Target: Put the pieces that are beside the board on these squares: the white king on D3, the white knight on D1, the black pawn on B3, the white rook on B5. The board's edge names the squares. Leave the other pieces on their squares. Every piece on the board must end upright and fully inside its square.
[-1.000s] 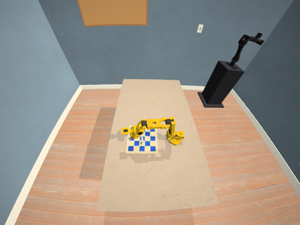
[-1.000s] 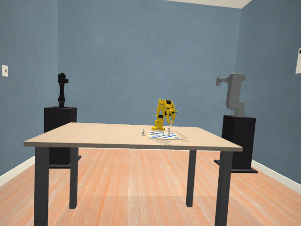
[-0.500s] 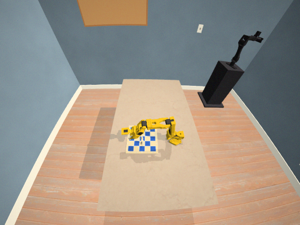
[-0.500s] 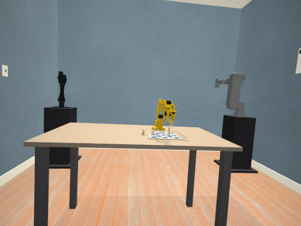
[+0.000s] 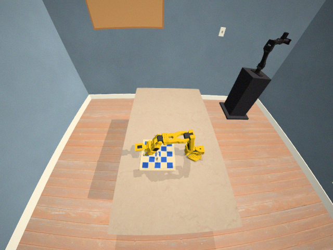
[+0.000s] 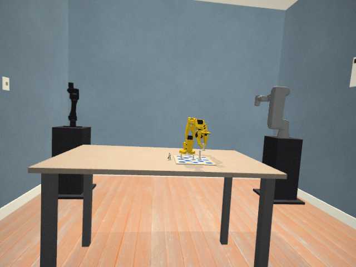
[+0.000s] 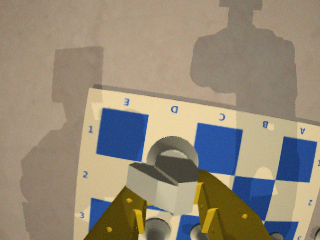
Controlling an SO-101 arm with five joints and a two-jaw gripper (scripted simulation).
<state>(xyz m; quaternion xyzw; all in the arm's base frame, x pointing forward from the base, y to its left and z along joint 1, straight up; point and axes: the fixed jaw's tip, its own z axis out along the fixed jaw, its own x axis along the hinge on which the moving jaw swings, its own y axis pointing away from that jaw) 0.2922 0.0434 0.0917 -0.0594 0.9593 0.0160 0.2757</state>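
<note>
My gripper [image 7: 170,190] [image 6: 203,144] [image 5: 147,152] is shut on the white knight [image 7: 163,175] [image 6: 203,148]. It holds the knight upright a little above the blue-and-cream board [image 7: 91,156] [image 5: 171,168] [image 6: 212,164]. In the wrist view the knight's round base hangs over the pale square in column D, row 1. Two white pieces [image 7: 158,232] [image 7: 200,235] stand on the board under my fingers. In the exterior view a small piece [image 6: 169,156] stands on the table left of the board.
The arm's yellow base [image 5: 195,153] sits on the table right of the board. A black pedestal with a dark arm [image 5: 246,92] and another with a grey arm [image 6: 277,114] stand on the floor away from the table.
</note>
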